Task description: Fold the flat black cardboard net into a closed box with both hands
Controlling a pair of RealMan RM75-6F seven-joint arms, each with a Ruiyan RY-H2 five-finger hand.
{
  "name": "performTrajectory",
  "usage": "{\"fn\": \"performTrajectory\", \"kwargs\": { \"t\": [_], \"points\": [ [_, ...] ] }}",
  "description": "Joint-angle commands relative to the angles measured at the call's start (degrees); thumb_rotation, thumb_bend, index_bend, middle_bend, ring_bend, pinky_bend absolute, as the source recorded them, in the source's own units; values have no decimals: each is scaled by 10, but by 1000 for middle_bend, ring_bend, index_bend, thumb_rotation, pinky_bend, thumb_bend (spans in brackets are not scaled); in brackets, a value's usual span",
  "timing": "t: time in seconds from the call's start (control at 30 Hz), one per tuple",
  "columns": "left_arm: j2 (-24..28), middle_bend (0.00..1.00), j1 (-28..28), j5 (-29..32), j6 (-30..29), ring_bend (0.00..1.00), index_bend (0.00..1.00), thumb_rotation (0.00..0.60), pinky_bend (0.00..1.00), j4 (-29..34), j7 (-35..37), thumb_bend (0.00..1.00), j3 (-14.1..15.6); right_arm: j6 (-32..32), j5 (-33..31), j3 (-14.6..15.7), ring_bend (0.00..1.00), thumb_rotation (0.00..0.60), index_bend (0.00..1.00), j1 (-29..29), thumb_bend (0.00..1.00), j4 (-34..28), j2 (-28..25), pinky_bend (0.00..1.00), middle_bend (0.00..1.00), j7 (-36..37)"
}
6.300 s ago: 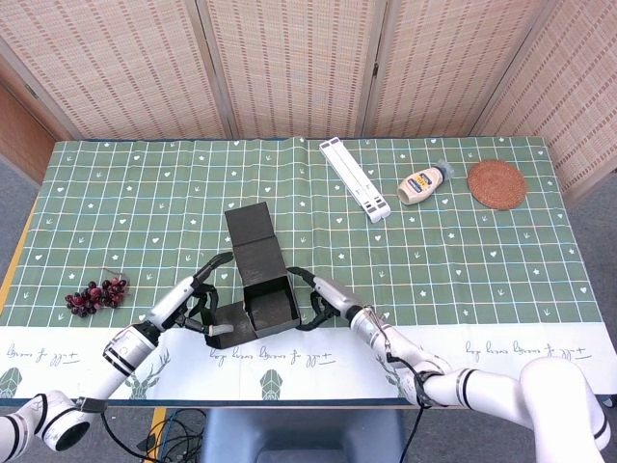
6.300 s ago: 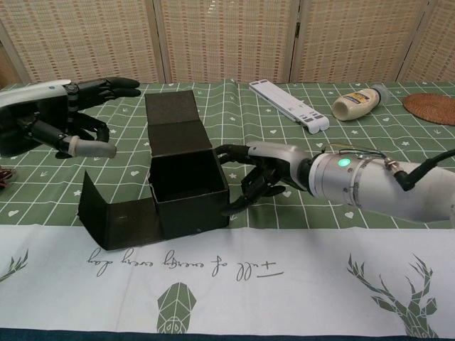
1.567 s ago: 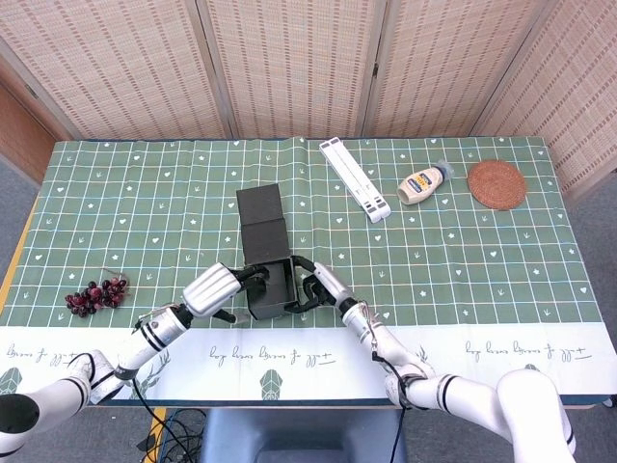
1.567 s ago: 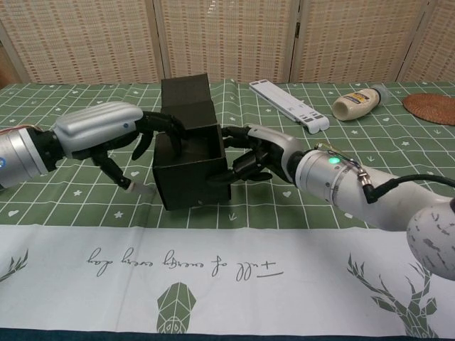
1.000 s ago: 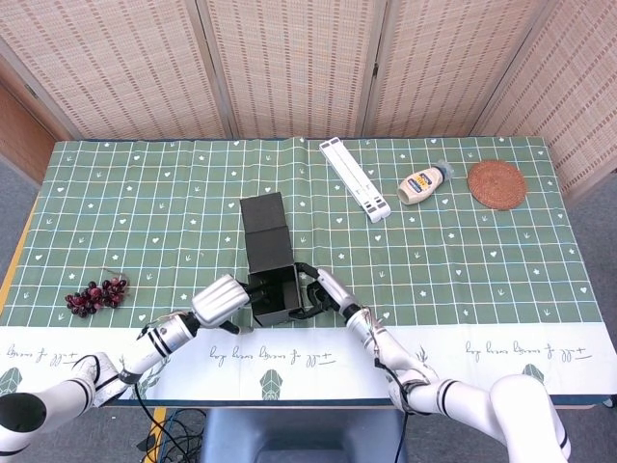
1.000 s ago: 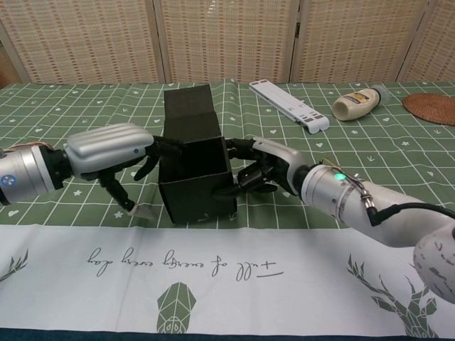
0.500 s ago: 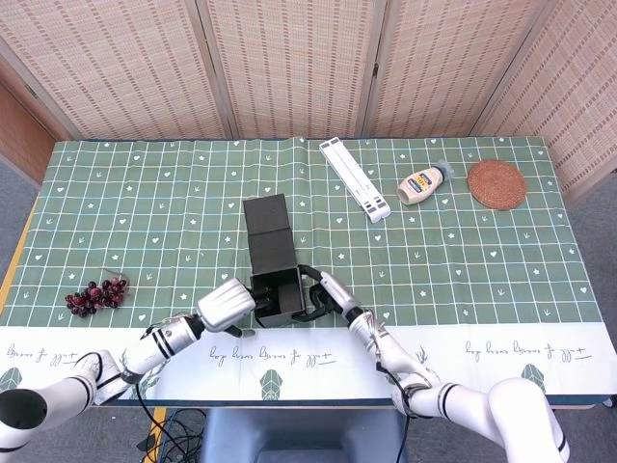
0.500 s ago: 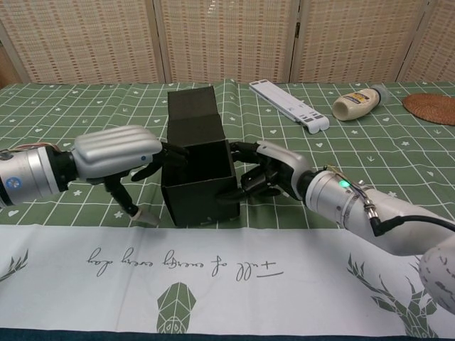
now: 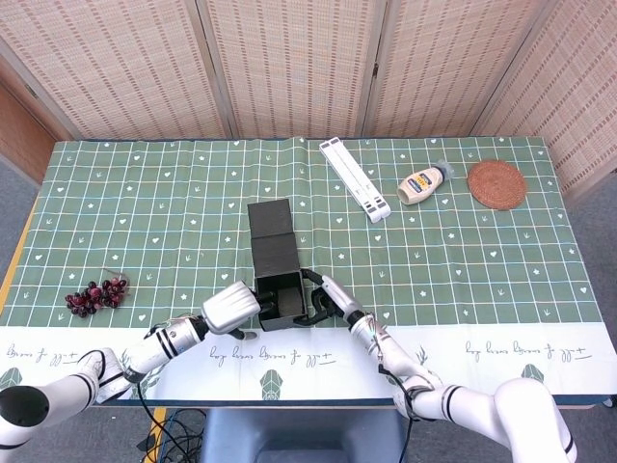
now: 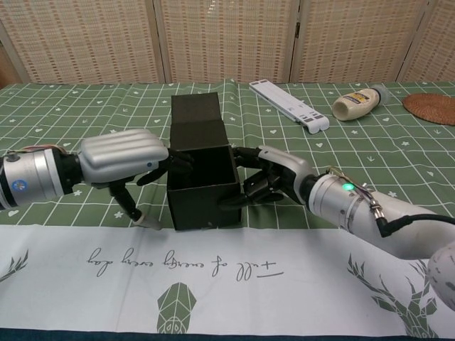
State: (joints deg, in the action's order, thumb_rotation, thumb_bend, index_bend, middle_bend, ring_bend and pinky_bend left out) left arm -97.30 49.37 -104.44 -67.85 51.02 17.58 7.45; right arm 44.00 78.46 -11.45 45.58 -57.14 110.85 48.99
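The black cardboard box stands near the table's front with its walls up and its top open. Its lid flap stretches away from me behind it. In the chest view the box shows its dark inside, and the lid flap rises at the back. My left hand grips the left wall, fingers curled over its rim, thumb pointing down at the cloth. My right hand presses its fingers against the right wall. The box is held between both hands.
A bunch of dark grapes lies at the front left. At the back right are a white folding stand, a squeeze bottle on its side and a round woven coaster. The front edge runs just below the box.
Both hands and the box have slid a little to the right and towards me. The side flap that lay open 6 s ago is now folded up.
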Motion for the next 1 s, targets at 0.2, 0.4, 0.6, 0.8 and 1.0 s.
{"fn": "performTrajectory", "kwargs": {
  "t": [0.2, 0.4, 0.6, 0.8, 1.0],
  "points": [
    [-9, 407, 2, -7, -8, 639, 523, 600, 849, -17, -10, 120, 3, -2, -7, -4, 783, 600, 188, -3, 114, -7, -1, 1000, 320, -12],
    [-13, 463, 2, -9, -14, 644, 567, 600, 849, -26, -9, 120, 5, -3, -8, -6, 783, 600, 177, -4, 117, -9, 0, 1000, 313, -16],
    [-15, 473, 3, -10, -15, 646, 592, 600, 849, -29, -9, 119, 8, -3, -10, -7, 783, 600, 170, -5, 117, -8, 2, 1000, 313, -20],
    [-18, 482, 4, -12, -18, 647, 597, 600, 849, -34, -9, 120, 10, -3, -11, -8, 783, 600, 170, -7, 117, -8, 4, 1000, 313, -23],
    [-20, 483, 5, -13, -21, 648, 598, 600, 849, -37, -7, 119, 11, -3, -10, -9, 783, 600, 170, -8, 117, -8, 3, 1000, 313, -23]
  ]
}}
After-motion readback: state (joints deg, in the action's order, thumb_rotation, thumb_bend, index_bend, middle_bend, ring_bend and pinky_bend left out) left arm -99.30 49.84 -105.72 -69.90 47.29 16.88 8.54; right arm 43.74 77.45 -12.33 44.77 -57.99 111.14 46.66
